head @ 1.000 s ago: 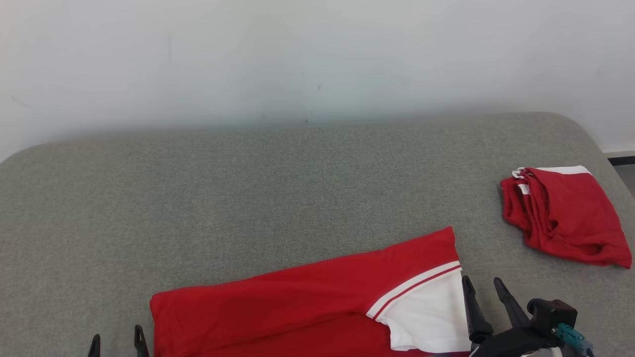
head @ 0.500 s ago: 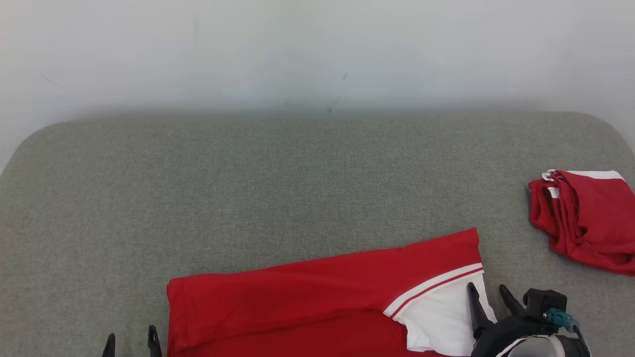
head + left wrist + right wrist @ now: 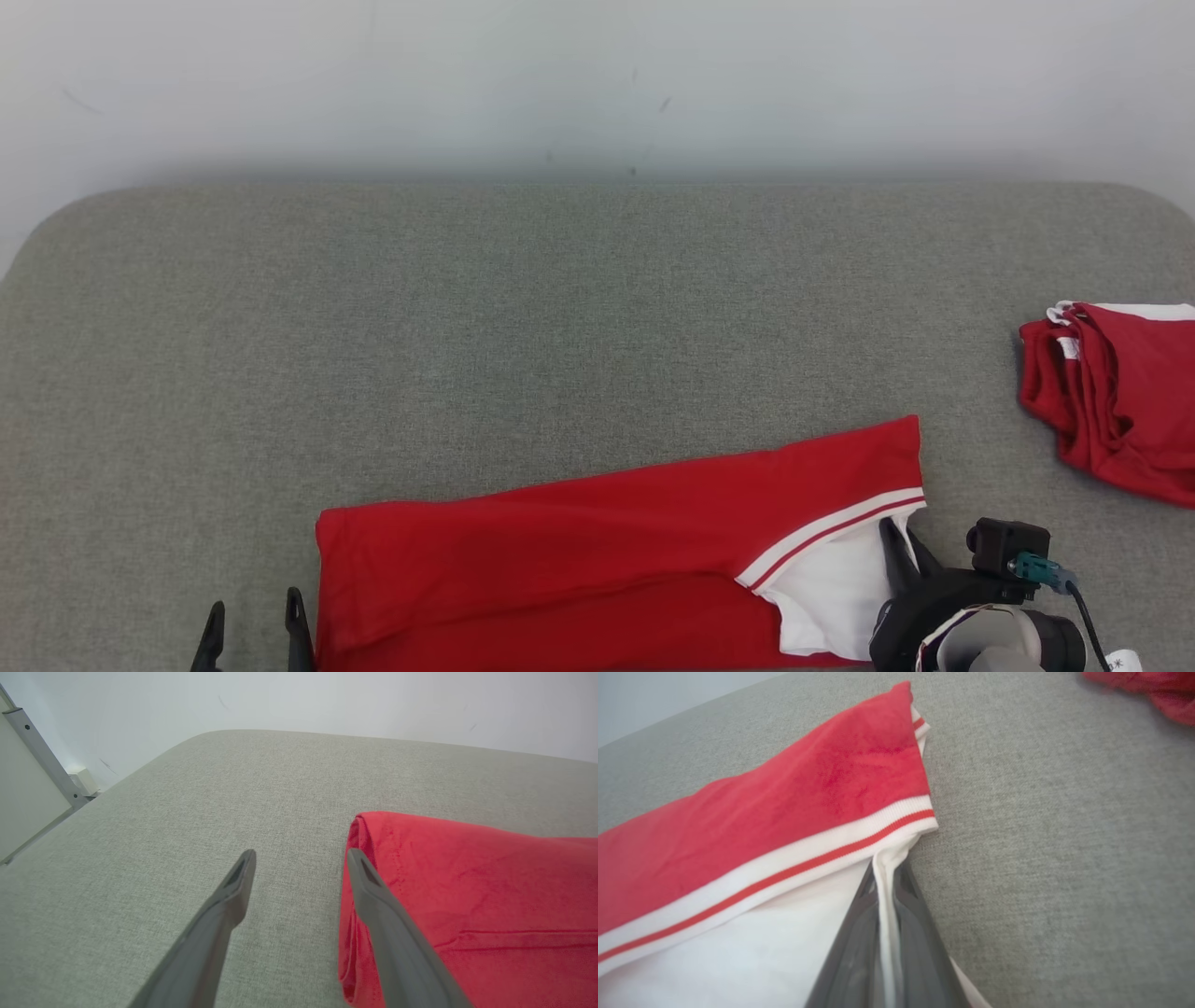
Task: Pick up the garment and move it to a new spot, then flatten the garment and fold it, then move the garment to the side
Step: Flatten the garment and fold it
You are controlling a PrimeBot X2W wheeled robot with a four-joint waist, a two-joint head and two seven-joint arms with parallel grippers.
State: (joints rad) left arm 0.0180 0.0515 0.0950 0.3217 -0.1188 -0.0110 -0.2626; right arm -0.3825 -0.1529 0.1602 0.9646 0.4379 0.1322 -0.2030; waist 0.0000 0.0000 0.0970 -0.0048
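Note:
A red garment [image 3: 607, 551] with a white panel and a red-and-white striped band lies folded lengthwise along the near edge of the grey table [image 3: 560, 308]. At its right end my right gripper [image 3: 901, 551] is shut on the white edge; in the right wrist view the garment [image 3: 784, 826] has a strip of white fabric pinched between the two fingers of the right gripper [image 3: 887, 877]. My left gripper [image 3: 252, 616] stands open just left of the garment's left end. In the left wrist view the left gripper [image 3: 299, 858] has one finger beside the folded red edge of the garment [image 3: 467, 882].
A second red garment [image 3: 1111, 401], bunched and folded, lies at the table's right edge, also at the top right of the right wrist view as red cloth [image 3: 1157, 695]. A pale wall [image 3: 597, 75] stands behind the table. A metal frame [image 3: 37, 760] is off the table's left side.
My right gripper has shut on the garment's white edge after standing open beside it. The head camera has shifted, sliding the scene rightward. The left gripper stays open.

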